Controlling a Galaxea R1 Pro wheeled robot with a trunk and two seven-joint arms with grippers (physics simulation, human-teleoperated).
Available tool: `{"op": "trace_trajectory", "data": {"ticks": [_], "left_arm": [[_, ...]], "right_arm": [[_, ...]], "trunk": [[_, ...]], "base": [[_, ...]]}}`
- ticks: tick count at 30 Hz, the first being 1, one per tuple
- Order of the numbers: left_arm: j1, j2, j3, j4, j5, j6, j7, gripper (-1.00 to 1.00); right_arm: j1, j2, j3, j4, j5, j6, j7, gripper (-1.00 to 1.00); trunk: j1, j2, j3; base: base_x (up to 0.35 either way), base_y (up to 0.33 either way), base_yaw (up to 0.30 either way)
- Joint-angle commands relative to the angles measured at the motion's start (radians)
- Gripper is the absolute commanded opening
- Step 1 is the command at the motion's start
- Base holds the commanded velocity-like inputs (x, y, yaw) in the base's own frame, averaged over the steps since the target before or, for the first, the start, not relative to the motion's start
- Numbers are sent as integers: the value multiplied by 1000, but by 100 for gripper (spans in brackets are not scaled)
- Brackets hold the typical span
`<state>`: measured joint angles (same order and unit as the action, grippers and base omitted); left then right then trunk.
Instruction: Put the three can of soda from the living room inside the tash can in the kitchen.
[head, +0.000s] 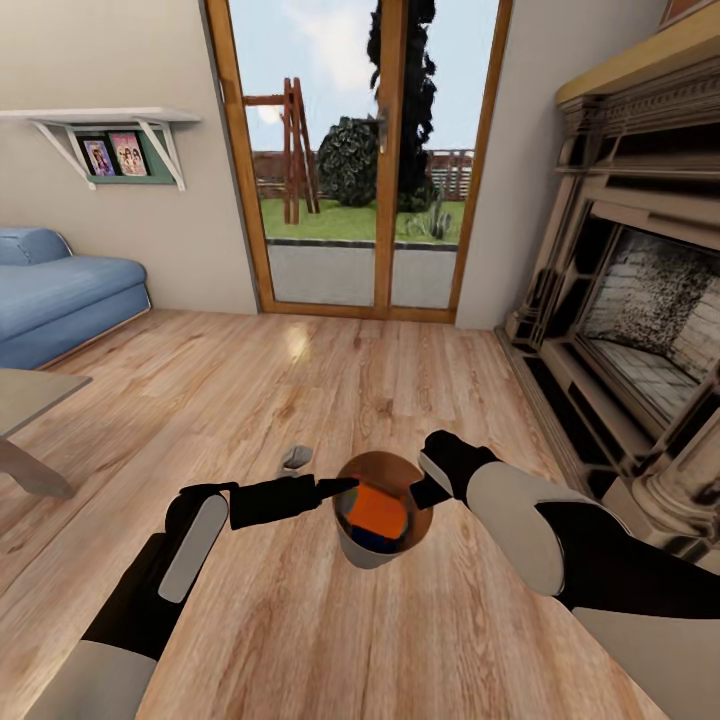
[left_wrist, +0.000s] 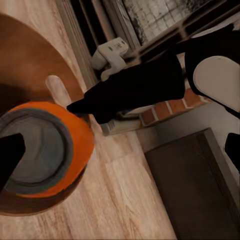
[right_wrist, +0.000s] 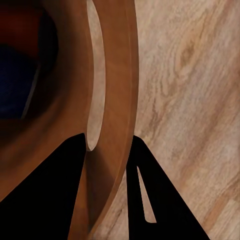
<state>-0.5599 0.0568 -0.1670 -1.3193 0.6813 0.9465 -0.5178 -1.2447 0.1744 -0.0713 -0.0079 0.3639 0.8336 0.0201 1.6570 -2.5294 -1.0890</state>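
Head view: the tash can (head: 380, 520) is held above the wooden floor (head: 300, 620) at 6 o'clock, between both arms. The right gripper (right_wrist: 107, 175), at the can's 3 o'clock side, is clamped on its rim, 1 finger inside and 1 outside. The left gripper (head: 335, 487) reaches the 9 o'clock rim; whether its fingers are apart or together cannot be told. Inside the can lie an orange can of soda (head: 378, 510) and a blue one (head: 372, 541). Blue sofa (head: 55, 290) at 9 o'clock, glass door (head: 360, 160) at 12 o'clock, fireplace (head: 640, 310) at 3 o'clock.
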Motion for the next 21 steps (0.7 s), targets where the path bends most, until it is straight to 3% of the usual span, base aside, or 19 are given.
{"op": "trace_trajectory", "data": {"ticks": [1,8,15,18,20,21], "left_arm": [[0,0,0,0,0,-1,0,100],[1,1,-1,-6,2,-1,1,100],[-5,19,10,-17,6,10,-1,100],[-8,73,13,-20,6,12,-4,100],[-9,135,16,-47,7,12,-3,100],[-9,149,17,-59,7,12,-2,100]], "right_arm": [[0,0,-18,0,-13,-1,4,-100],[0,0,-18,2,-13,-1,4,-100],[0,0,-18,0,-13,-2,3,-100],[0,0,-18,0,-13,-2,3,-100],[0,0,-18,0,-13,-2,3,-100],[0,0,-18,0,-13,-2,3,-100]], "trunk": [[0,0,0],[0,0,0],[0,0,0],[0,0,0],[0,0,0],[0,0,0]], "base": [[0,0,0],[0,0,0],[0,0,0],[0,0,0],[0,0,0],[0,0,0]]}}
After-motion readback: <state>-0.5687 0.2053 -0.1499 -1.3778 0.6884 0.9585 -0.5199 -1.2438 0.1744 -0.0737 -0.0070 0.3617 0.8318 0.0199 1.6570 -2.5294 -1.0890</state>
